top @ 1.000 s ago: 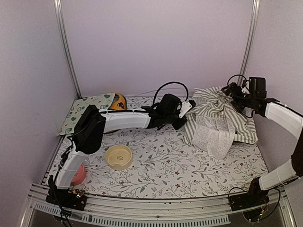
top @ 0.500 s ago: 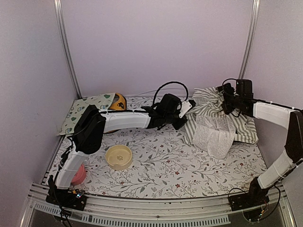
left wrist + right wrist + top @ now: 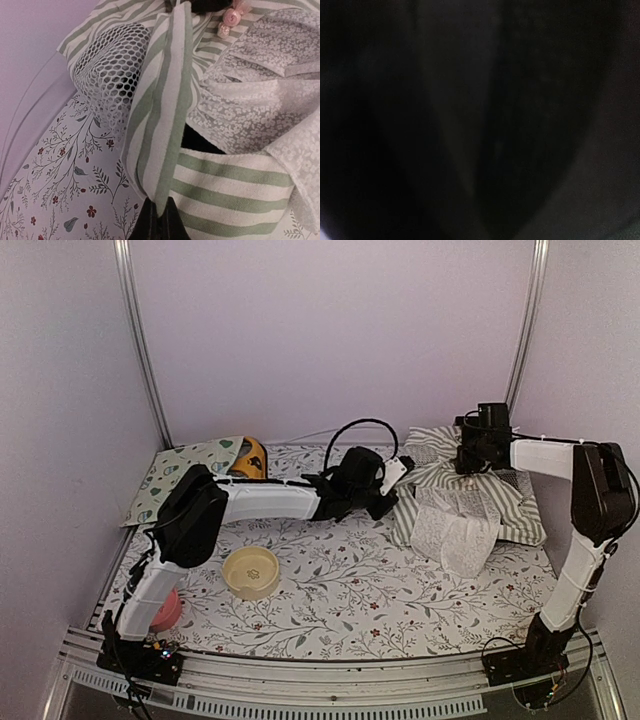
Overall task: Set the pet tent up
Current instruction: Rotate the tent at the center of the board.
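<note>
1. Pet tent (image 3: 515, 510): collapsed in a heap on the desk (image 3: 340, 590), just beyond the left end effector (image 3: 398, 490) and under the right end effector (image 3: 468, 455). Judged light, soft and limp, so it is likely to sag and drag rather than lift as one piece.
2. Lace door flap (image 3: 455, 530): sheer cloth spilling toward the near side, below the right end effector. Judged fragile and prone to snagging, so a poor place to take hold.
3. Mesh panel (image 3: 117, 70): open netting, up and right of the left end effector. Fingertips could catch in it.
4. Striped fold (image 3: 165, 100): doubled woven cloth, pinched between the left fingers (image 3: 148, 225). Judged the firmest hold.
5. Right end effector: spread wide at the heap's top. Its own camera is dark, so whether cloth lies between its fingers cannot be told.
</note>
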